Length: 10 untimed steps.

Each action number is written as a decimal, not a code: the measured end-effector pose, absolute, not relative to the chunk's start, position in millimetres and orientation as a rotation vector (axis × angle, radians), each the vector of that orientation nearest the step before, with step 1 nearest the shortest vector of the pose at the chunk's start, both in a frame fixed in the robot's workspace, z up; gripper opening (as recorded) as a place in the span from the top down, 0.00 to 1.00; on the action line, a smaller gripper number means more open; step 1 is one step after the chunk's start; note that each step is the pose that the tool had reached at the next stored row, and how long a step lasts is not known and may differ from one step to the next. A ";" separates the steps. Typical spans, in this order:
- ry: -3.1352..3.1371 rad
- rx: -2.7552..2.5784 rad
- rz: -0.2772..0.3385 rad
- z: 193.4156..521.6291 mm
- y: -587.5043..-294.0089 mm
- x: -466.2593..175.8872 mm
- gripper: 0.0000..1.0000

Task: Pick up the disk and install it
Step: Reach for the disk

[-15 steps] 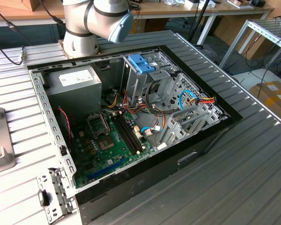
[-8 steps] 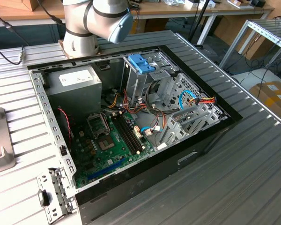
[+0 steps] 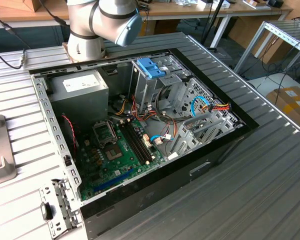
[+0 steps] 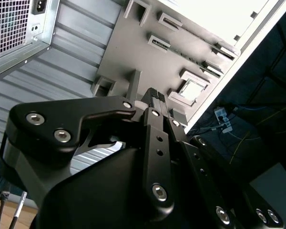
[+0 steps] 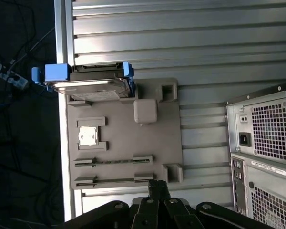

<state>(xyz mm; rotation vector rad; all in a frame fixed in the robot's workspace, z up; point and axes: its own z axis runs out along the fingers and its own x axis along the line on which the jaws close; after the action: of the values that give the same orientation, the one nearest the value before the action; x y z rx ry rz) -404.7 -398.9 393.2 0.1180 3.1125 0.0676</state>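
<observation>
Here, one disk (image 5: 88,81) with blue rails sits at the end of one grey fixture plate (image 5: 124,124) farthest from the gripper (image 5: 158,185), beside the edge of the slatted table (image 5: 190,43); the plate also holds one square chip (image 5: 89,137) in a pocket and two thin strips in long slots; the gripper's fingers are pressed together on nothing, well apart from the disk; in the exterior view, one open computer case (image 3: 155,192) contains one power-supply box (image 3: 80,90) toward the exterior view's left and one motherboard (image 3: 115,155).
</observation>
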 end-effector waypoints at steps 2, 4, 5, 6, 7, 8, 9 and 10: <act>3.112 0.118 0.068 393.2 -399.0 -407.0 0.90; 3.112 0.118 0.068 393.2 -399.0 -408.5 0.90; 3.113 0.118 0.068 393.2 -398.9 -409.2 0.90; 3.113 0.118 0.068 393.2 -398.9 -409.8 0.90; 3.112 0.118 0.068 393.2 -399.0 -410.6 0.90; 3.113 0.118 0.068 393.2 -398.9 -411.2 0.90; 3.112 0.118 0.068 393.2 -398.9 -411.9 0.90; 3.113 0.118 0.068 393.2 -398.9 -412.6 0.90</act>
<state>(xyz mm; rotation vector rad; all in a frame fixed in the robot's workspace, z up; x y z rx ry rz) -412.6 -398.9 393.2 0.1180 3.1126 0.0676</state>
